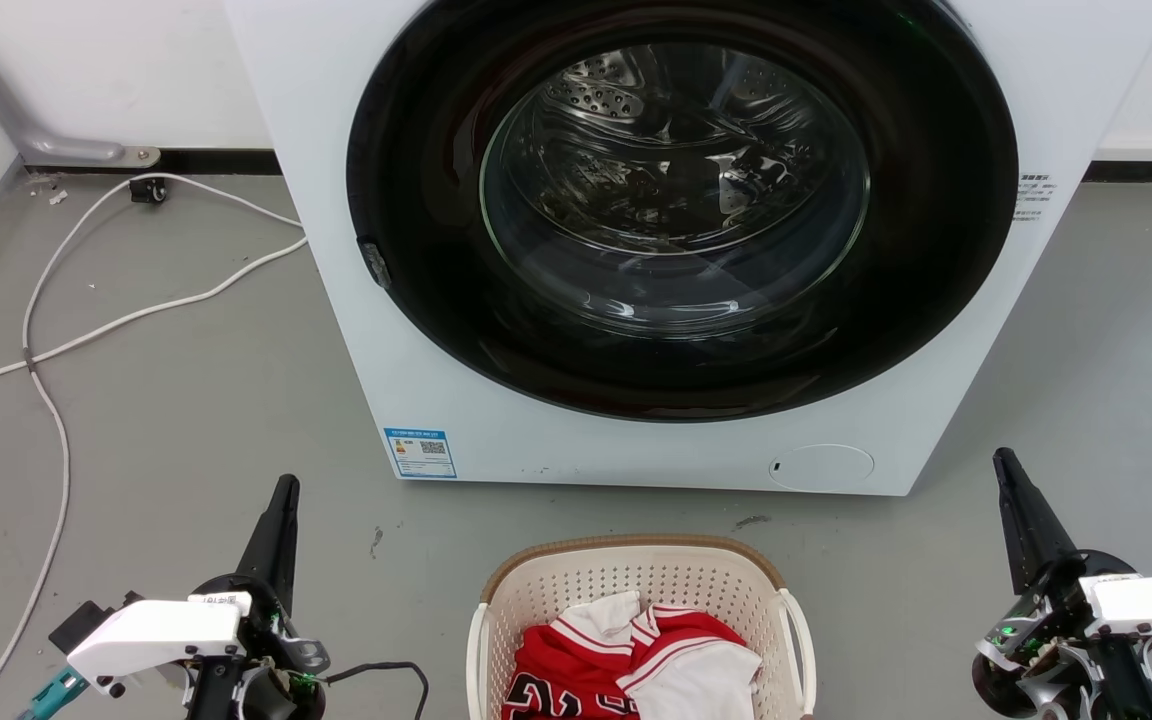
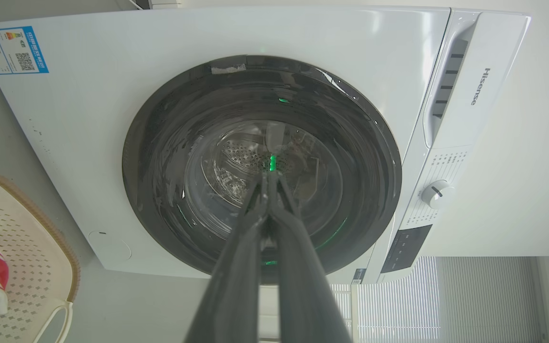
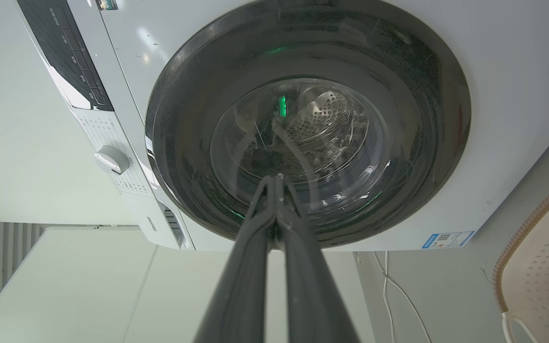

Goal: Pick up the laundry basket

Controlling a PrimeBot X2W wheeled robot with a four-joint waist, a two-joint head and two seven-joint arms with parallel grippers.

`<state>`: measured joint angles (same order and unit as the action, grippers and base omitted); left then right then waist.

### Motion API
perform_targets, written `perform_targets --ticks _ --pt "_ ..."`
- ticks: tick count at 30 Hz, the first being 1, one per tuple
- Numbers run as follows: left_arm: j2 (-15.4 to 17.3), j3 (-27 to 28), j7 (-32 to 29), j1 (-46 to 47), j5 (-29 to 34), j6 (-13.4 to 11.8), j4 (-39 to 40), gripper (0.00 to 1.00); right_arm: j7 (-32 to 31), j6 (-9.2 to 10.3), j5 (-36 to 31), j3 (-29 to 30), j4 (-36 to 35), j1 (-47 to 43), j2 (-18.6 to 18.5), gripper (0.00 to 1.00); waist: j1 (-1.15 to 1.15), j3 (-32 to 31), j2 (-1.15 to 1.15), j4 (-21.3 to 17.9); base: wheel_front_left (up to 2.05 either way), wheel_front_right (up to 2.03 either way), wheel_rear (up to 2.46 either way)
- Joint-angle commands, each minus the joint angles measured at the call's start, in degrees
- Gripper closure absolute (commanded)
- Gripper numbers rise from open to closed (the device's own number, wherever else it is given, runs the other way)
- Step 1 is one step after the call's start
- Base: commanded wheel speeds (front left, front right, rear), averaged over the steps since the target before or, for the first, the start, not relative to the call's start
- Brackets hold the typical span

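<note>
Item: laundry basket [image 1: 636, 546], between my left gripper [image 1: 282, 515] and my right gripper [image 1: 1012, 490], both pressed together and empty; likely light, stiff plastic, soft clothes [image 1: 626, 660] inside; grasp the white side handles [image 1: 804, 640].

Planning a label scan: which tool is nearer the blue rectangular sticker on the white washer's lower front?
Left. The left tool is close by, just left of the blue rectangular sticker; the right tool is far off to its right.
</note>
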<state>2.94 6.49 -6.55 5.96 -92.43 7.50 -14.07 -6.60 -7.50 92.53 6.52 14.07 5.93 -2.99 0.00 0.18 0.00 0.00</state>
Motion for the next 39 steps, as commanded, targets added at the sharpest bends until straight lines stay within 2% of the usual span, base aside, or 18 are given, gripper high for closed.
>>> perform_targets --ticks 1,32,33,39 --pt "-0.08 0.12 -0.09 0.56 0.06 0.13 -0.04 1.00 -0.02 0.02 -0.24 -0.04 0.03 0.63 0.20 1.00 0.00 0.00 0.00 0.00 0.00 0.00 0.00" --pt "-0.08 0.12 -0.08 0.56 0.06 0.13 -0.04 1.00 -0.02 0.02 -0.24 -0.04 0.03 0.63 0.21 1.00 0.00 0.00 0.00 0.00 0.00 0.00 0.00" --pt "0.00 0.00 0.01 0.01 0.00 0.00 0.00 0.00 0.01 0.00 0.00 0.00 0.00 0.00 0.00 0.00 0.00 0.00 0.00 0.00 0.00 0.00 0.00" --pt "-0.19 -0.70 0.88 -1.46 0.28 -0.02 -0.85 0.00 0.79 0.01 -0.42 -0.23 1.10 -1.71 0.09 0.00 0.00 0.01 0.00 -0.01 0.00 0.00 0.00"
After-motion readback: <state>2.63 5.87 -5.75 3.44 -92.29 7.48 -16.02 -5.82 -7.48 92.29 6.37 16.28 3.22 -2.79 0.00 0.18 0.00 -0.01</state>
